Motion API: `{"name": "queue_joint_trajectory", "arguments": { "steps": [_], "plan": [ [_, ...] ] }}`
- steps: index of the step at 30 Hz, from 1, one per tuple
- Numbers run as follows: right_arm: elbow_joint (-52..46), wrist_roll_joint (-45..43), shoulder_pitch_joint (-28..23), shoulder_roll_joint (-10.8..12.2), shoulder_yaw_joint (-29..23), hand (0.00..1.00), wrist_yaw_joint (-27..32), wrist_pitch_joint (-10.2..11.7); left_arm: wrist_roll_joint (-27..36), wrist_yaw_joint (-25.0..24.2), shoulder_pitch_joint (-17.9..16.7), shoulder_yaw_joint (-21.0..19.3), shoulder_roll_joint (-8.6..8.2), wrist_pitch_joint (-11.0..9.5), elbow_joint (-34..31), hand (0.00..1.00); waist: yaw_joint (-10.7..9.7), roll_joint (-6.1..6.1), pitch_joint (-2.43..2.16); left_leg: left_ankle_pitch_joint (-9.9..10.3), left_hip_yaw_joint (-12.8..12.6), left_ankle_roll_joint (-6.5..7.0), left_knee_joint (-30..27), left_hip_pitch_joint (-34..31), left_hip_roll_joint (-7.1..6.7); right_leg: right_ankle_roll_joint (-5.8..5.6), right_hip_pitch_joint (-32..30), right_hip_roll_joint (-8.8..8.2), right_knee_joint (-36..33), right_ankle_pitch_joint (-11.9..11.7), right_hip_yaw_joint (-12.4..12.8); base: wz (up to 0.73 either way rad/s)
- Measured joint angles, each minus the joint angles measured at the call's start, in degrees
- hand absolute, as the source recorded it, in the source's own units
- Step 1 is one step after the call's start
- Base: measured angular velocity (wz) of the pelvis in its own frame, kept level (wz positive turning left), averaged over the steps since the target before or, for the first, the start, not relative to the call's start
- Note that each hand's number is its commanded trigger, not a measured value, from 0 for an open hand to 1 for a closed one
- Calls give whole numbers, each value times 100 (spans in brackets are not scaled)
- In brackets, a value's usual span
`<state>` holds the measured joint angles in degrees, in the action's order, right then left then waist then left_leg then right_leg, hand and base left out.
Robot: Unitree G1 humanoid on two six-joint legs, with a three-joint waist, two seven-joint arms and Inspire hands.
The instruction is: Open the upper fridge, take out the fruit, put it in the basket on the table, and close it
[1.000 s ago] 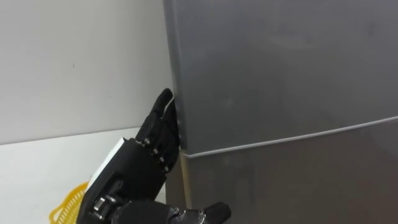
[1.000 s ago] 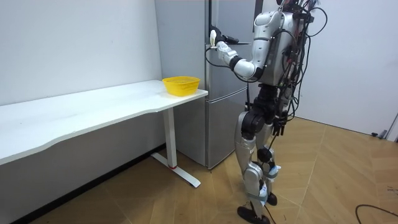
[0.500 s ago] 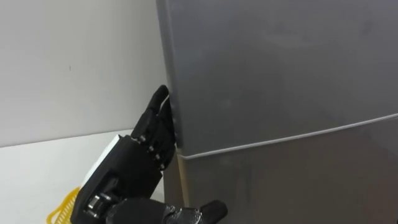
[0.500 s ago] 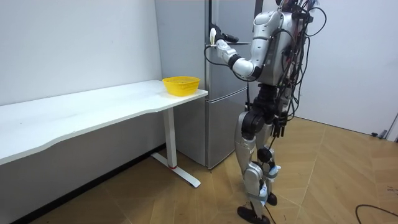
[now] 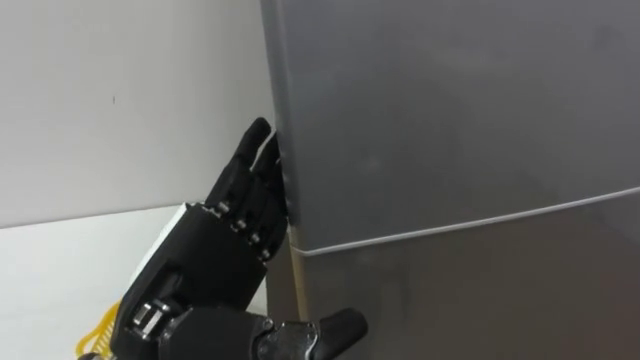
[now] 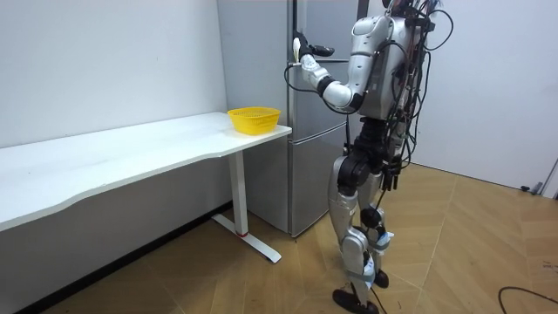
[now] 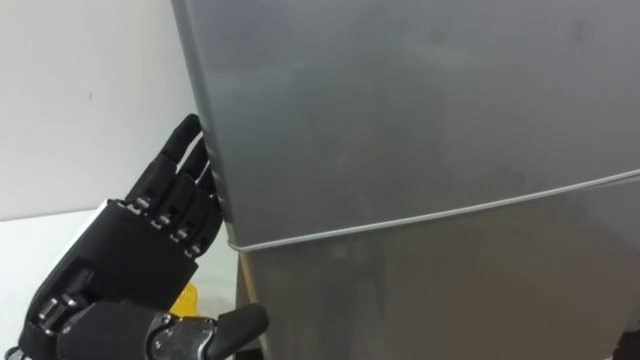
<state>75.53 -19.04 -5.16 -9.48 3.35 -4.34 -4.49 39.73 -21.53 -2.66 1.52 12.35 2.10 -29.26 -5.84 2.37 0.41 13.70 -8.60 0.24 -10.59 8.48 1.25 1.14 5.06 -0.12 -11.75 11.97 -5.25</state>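
left hand (image 5: 215, 250) | risen slightly | at upper fridge door (image 5: 450, 110) edge

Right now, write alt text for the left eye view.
The robot's black left hand, fingers straight, lies at the left edge of the shut grey upper fridge door. A yellow basket sits on the white table at lower left.

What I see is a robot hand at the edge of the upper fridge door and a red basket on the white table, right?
Not quite. The basket is yellow, not red; the room view shows it at the end of the white table. The rest holds: the left robot hand is at the edge of the upper fridge door.
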Motion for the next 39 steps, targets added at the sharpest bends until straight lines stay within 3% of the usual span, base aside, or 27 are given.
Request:
{"name": "queue_joint_trajectory", "arguments": {
  "steps": [27,39],
  "plan": [
    [38,-169,156,-52,222,0,-57,-30,381,-3,45,313,-24,-83,-1,0,-17,-126,-19,0,-47,0,-17,-121,-25,-37,-97,-61,4,-30,-5,1],
    [57,-166,179,-64,246,0,-45,-6,969,31,57,620,22,-182,-1,0,-24,-127,-13,14,-80,25,-23,-119,-80,-117,-88,-80,2,-83,122,1]
  ]
}}
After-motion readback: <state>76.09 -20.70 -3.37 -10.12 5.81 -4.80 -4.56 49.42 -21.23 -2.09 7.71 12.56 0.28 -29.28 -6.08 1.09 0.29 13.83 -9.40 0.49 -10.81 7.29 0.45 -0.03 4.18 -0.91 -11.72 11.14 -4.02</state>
